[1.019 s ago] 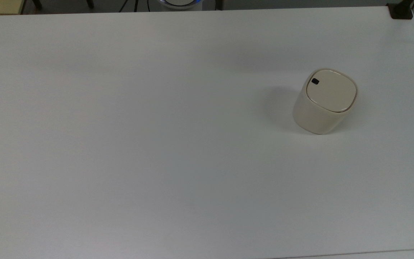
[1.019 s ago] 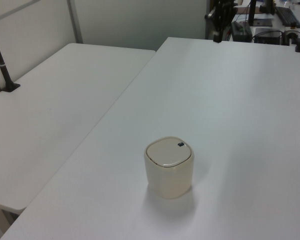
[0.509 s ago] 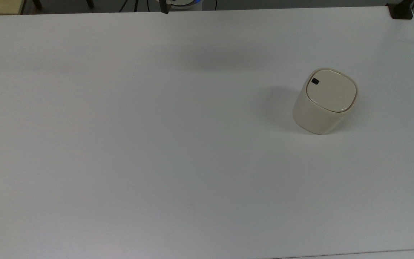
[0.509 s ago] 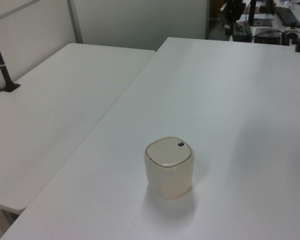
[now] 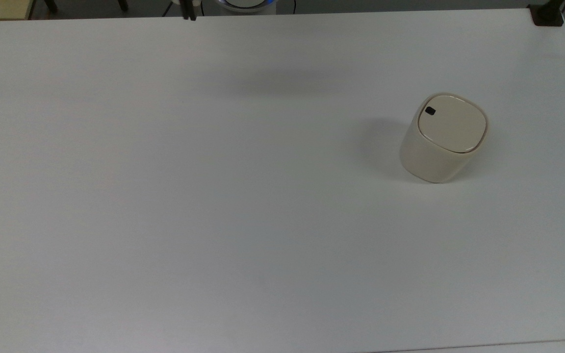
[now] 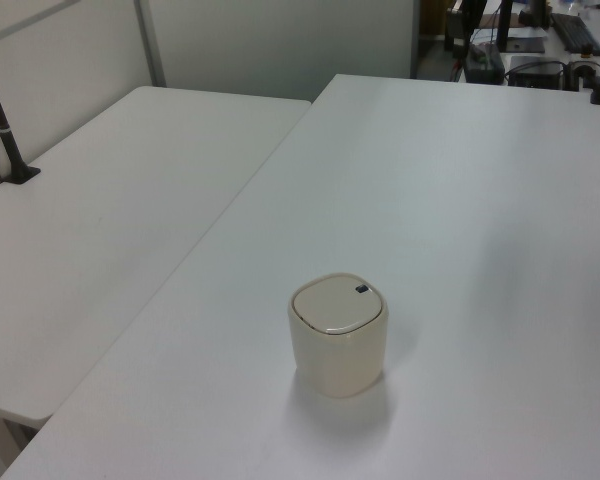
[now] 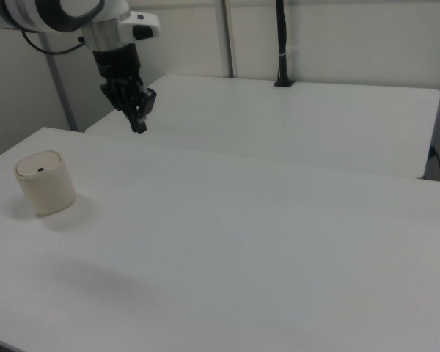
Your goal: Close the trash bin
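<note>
my gripper point(image 7: 138, 123) hangs high over the table point(image 5: 214, 196), fingers pressed together, well apart from the trash bin point(image 5: 443, 138), whose lid point(image 5: 452, 122) already lies flat; i judge closing done, next only a retreat

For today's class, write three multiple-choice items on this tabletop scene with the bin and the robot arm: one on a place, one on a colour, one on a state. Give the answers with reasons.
1. In the top view, where on the table does the trash bin stand?
A. the top view's right
B. the top view's left
C. the near edge

2. What colour is the button at the bin's rim?
A. red
B. black
C. green

3. How is the bin's lid?
A. lifted upright
B. missing
C. lying flat, closed

Answers:
1 A, the bin sits far toward the top view's right.
2 B, a small dark spot on the cream lid.
3 C, the lid covers the opening; the hand hangs apart from it.
</note>
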### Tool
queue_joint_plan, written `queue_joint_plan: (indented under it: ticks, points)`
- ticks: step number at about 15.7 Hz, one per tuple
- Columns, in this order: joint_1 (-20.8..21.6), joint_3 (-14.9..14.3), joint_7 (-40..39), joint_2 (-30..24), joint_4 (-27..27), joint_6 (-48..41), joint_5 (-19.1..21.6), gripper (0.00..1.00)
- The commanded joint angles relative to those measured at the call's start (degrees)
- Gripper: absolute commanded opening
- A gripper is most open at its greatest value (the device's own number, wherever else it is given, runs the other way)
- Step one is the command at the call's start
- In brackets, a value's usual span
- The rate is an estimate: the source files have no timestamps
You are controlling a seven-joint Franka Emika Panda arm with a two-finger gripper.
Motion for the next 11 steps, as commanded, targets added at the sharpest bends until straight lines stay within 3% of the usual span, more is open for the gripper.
queue_joint_plan:
  ticks: [1,3,7,11]
  points:
    - [0.5,-0.38,-2.99,-1.21,-2.09,1.94,-4.83,0.75]
    - [0.33,-0.38,-3.17,-0.85,-2.0,1.94,-5.11,0.99]
    - [0.15,-0.91,-8.26,-0.94,-1.91,1.42,-4.84,1.0]
    - [0.24,-0.73,-5.73,-0.94,-2.0,1.33,-1.61,1.0]
